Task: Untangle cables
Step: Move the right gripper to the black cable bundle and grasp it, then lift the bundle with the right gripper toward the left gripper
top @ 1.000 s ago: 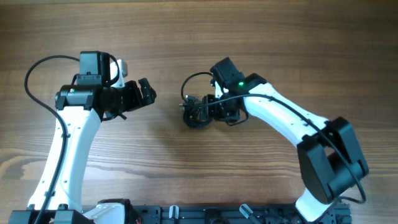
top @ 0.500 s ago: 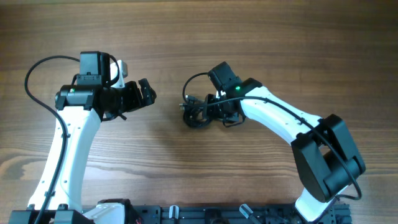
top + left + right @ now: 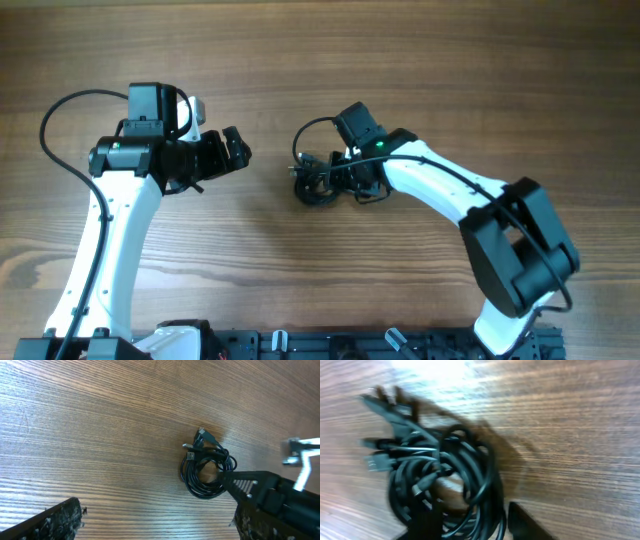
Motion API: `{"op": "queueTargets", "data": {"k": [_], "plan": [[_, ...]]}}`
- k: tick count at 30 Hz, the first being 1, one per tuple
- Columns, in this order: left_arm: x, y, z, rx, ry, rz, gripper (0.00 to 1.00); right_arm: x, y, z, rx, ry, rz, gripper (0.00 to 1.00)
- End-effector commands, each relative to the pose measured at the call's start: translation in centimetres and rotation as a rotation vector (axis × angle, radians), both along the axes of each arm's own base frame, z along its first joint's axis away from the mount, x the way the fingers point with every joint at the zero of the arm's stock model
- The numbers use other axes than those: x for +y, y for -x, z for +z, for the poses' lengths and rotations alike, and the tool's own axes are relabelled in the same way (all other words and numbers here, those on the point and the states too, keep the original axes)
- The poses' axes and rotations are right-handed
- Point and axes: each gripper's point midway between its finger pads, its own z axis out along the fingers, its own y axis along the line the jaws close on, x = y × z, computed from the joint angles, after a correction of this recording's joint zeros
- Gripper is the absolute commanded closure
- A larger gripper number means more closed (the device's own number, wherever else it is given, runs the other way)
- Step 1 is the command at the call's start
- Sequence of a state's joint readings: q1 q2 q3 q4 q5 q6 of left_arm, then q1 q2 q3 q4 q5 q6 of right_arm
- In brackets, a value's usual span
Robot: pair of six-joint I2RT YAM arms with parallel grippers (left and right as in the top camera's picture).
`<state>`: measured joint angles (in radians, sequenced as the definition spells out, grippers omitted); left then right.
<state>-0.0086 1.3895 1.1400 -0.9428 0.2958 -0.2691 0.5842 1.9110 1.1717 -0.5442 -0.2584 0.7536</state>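
I see the bench (image 3: 420,60) as brown wood with fine straight grain, mostly matt, with a glare patch at the top of the right wrist view. The cables (image 3: 207,472) look glossy black plastic, their plug ends (image 3: 201,434) silvery metal. The left fingers (image 3: 60,520) are black and rough-textured.

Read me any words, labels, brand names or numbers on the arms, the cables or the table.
No readable text anywhere.
The cables, the table, the left arm and the right arm show no words, labels or numbers; the small green lights on the arms carry no lettering.
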Motion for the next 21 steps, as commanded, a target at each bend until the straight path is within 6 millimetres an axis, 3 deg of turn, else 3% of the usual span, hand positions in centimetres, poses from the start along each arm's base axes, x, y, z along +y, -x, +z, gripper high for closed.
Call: {"op": "queueTargets", "data": {"k": [1, 3, 7, 9, 13, 16, 17, 21], "plan": [[-0.1, -0.4, 0.3, -0.006, -0.006, 0.005, 0.0, 0.1, 0.8, -1.3, 0.039, 0.01, 0.004, 0.83], [-0.1, -0.4, 0.3, -0.006, -0.006, 0.005, 0.0, 0.2, 0.6, -1.2, 0.032, 0.005, 0.004, 0.96], [-0.1, -0.4, 0.3, -0.006, -0.006, 0.005, 0.0, 0.4, 0.6, -0.1, 0.025, -0.011, 0.007, 0.96], [-0.1, -0.4, 0.3, -0.006, -0.005, 0.005, 0.0, 0.6, 0.4, 1.7, 0.006, -0.028, 0.016, 0.96], [-0.7, -0.3, 0.5, -0.005, 0.033, -0.01, 0.0, 2.2, -0.2, 8.3, -0.136, -0.151, 0.136, 0.96], [-3.0, 0.1, 1.4, -0.004, 0.169, -0.065, 0.0, 3.6, 0.0, 13.3, -0.239, -0.282, 0.187, 0.96], [-4.8, 0.5, 2.4, -0.003, 0.276, -0.109, 0.0, 4.0, 0.2, 15.8, -0.289, -0.337, 0.202, 0.96], [-6.3, 1.0, 3.5, 0.001, 0.382, -0.153, 0.0, 3.9, 0.7, 19.0, -0.355, -0.391, 0.216, 0.95]]}}
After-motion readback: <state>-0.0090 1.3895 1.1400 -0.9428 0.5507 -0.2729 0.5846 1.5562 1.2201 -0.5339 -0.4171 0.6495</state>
